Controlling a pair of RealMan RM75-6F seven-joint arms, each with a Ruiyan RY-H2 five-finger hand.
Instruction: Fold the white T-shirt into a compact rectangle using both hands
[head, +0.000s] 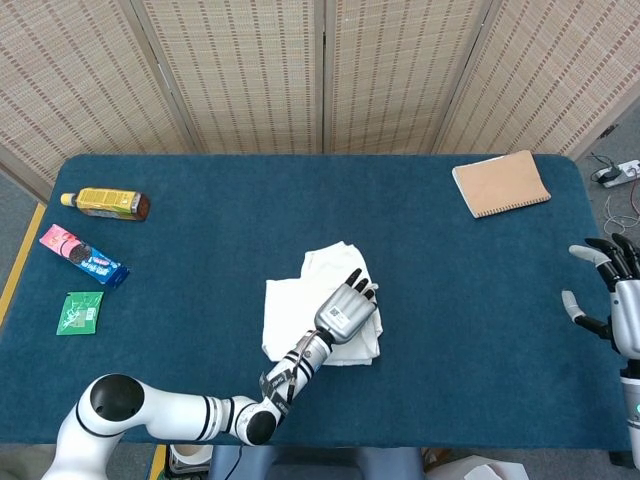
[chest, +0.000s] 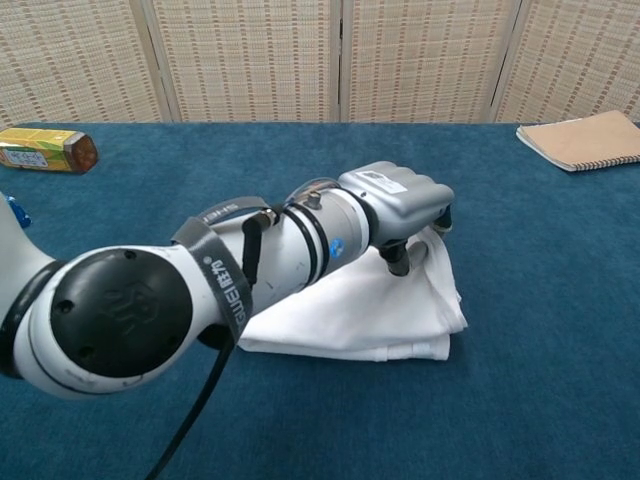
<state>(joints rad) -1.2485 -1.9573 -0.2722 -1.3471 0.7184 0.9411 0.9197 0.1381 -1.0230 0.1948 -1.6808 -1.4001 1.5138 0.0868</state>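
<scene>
The white T-shirt (head: 296, 312) lies partly folded at the middle of the blue table (head: 200, 240); in the chest view the T-shirt (chest: 350, 315) is a flattened bundle. My left hand (head: 346, 311) lies on its right half, fingers pointing to the far right. Seen from the chest, the left hand (chest: 397, 201) curls its fingertips down into the cloth and holds a fold of it. My right hand (head: 612, 292) hovers off the table's right edge with fingers apart and nothing in it; the chest view does not show it.
A tan notebook (head: 500, 183) lies at the far right corner, also seen as the notebook (chest: 584, 138). A bottle (head: 105, 203), a snack packet (head: 83, 256) and a green packet (head: 79, 312) lie along the left side.
</scene>
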